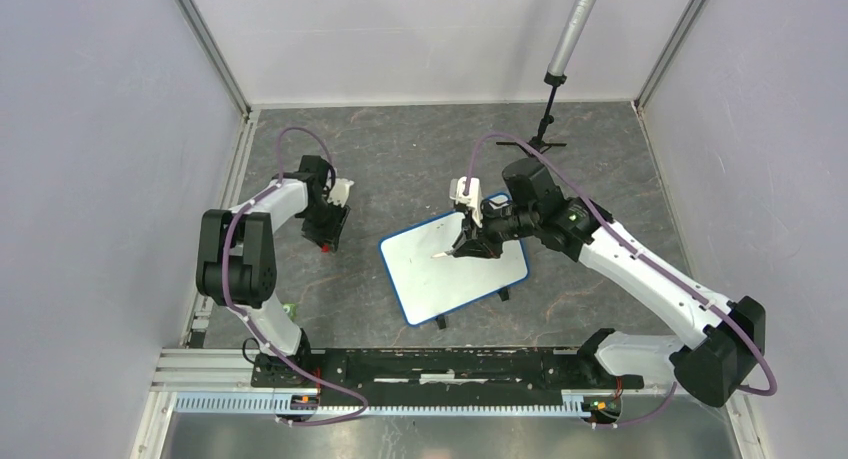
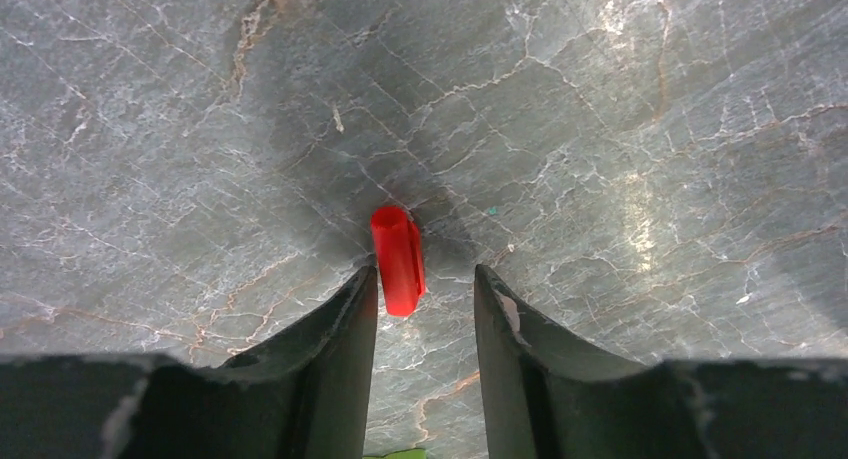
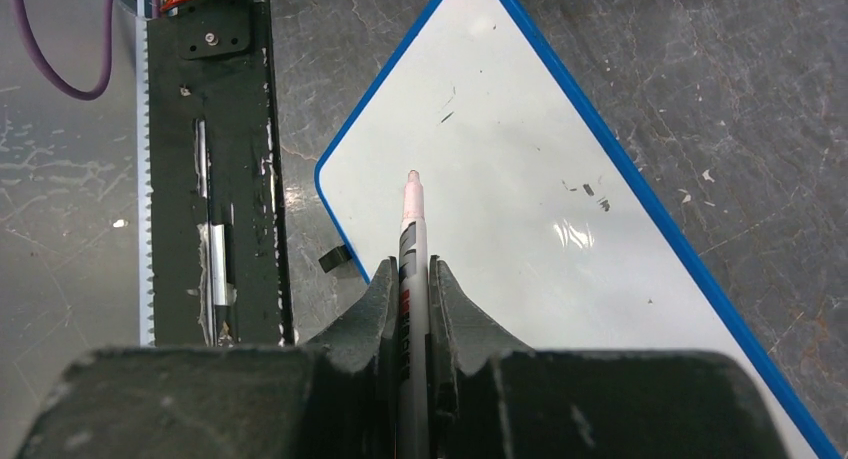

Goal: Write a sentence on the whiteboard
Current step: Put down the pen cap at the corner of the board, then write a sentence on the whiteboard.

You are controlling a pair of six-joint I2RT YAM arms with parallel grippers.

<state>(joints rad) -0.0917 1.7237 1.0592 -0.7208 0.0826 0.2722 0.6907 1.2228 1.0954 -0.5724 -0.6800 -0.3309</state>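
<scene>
The whiteboard [image 1: 430,274] lies at the table centre, with no words on it. The right gripper [image 3: 412,271] clenches the marker [image 3: 411,214], its tip over the board. At nine o'clock, the left gripper [image 2: 425,279] stands released, with the red cap [image 2: 397,254] between its jaws. I think it is best to lower the marker gently and press only lightly.

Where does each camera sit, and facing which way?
Top external: above and behind, looking down on the table; left arm, right arm show.
Left wrist: on left arm, facing down at the red cap between its fingers.
Right wrist: on right arm, looking along the marker in its fingers onto the whiteboard.
Top and right wrist share whiteboard and marker.
</scene>
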